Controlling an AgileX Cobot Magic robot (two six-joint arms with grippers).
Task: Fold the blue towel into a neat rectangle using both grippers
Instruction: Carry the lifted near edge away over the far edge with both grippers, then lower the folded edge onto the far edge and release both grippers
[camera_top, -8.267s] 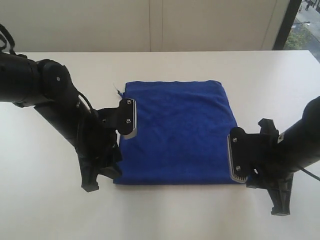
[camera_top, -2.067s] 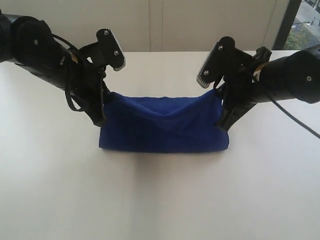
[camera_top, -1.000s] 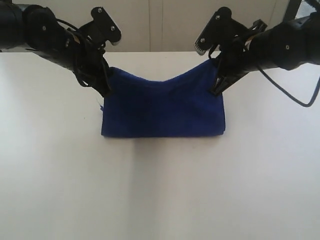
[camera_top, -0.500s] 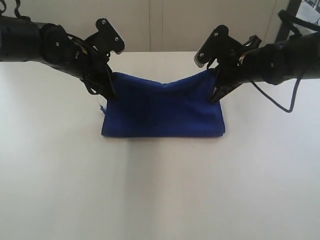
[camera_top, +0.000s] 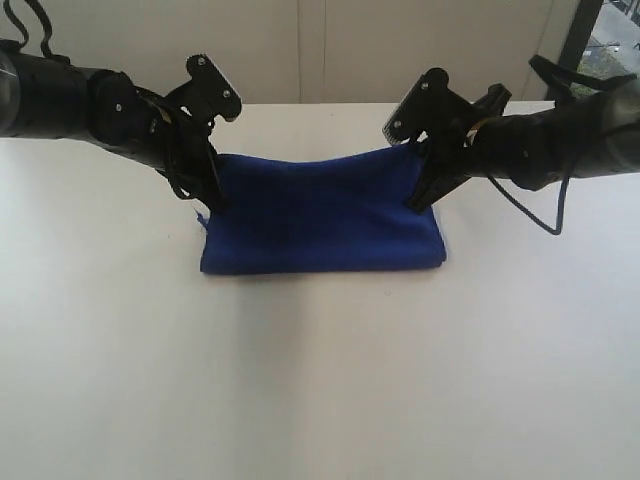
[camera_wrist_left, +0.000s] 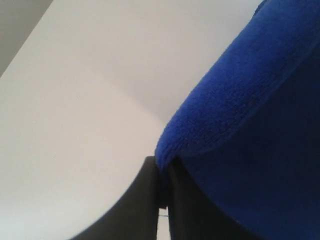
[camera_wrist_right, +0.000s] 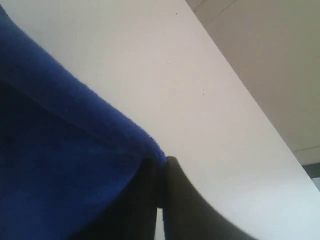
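Observation:
The blue towel (camera_top: 322, 222) lies folded across the middle of the white table, its near fold on the surface and its far edge stretched almost level between the two arms. My left gripper (camera_top: 212, 196) is shut on the towel's far left corner; in the left wrist view the black fingers (camera_wrist_left: 150, 200) pinch the blue towel (camera_wrist_left: 250, 130). My right gripper (camera_top: 418, 198) is shut on the far right corner, and the right wrist view shows its fingers (camera_wrist_right: 175, 200) clamped on the blue towel (camera_wrist_right: 60, 165). Both arms sit low over the table.
The white table (camera_top: 320, 380) stretches wide in front of the towel and to both sides. A pale wall (camera_top: 320, 45) rises behind it. A black cable (camera_top: 540, 205) loops down from the right arm.
Both grippers have come down and forward with the far edge over the last second. The sag in the middle has flattened out, and the edge now runs nearly straight and lower over the near fold.

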